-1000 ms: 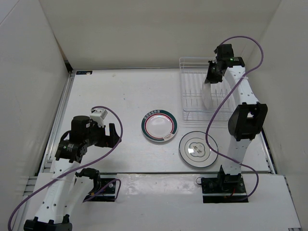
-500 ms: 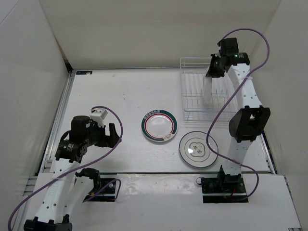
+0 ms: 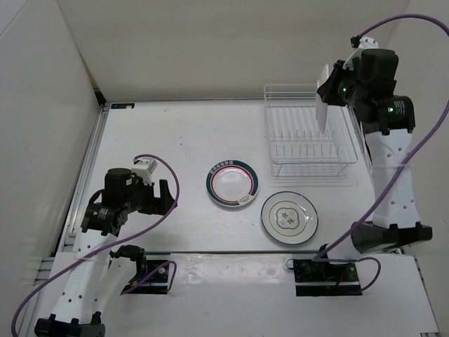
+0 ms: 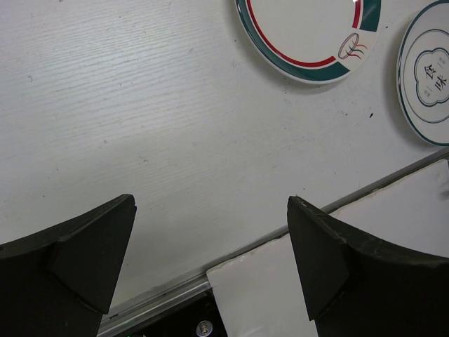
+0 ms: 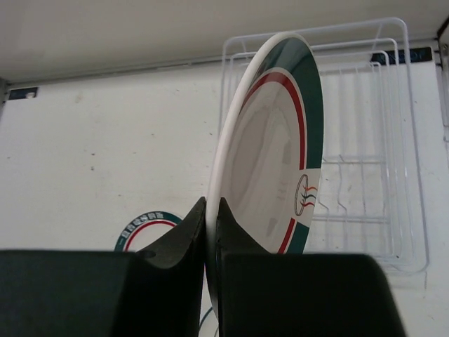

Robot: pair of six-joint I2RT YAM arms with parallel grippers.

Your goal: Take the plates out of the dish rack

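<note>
Three round white ceramic plates were counted in all. One green-and-red-rimmed plate (image 5: 273, 140) was held upright, on edge, in the right claw (image 5: 212, 214), whose black fingers (image 5: 179, 242) were clenched hard on its lower rim, and the very bottom of the rim was hidden between them. From overhead this held plate was seen only edge-on, as a pale sliver at the upper right of the frame, raised above the white wire dish rack (image 3: 309, 144). In the right wrist view the rack's left part was covered by the plate.

Two plates were laid flat near the centre of the white table (image 3: 161, 133): a second green-and-red ringed plate (image 3: 232, 183) and, just to its lower right but apart from it, a thin-rimmed plate with a grey centre motif (image 3: 289, 217). In the left wrist view both were cut off, by the top and right edges. The left claw (image 3: 165, 196) was released, its dark fingers (image 4: 84, 246) spread wide over bare tabletop at the left, nothing between them.
</note>
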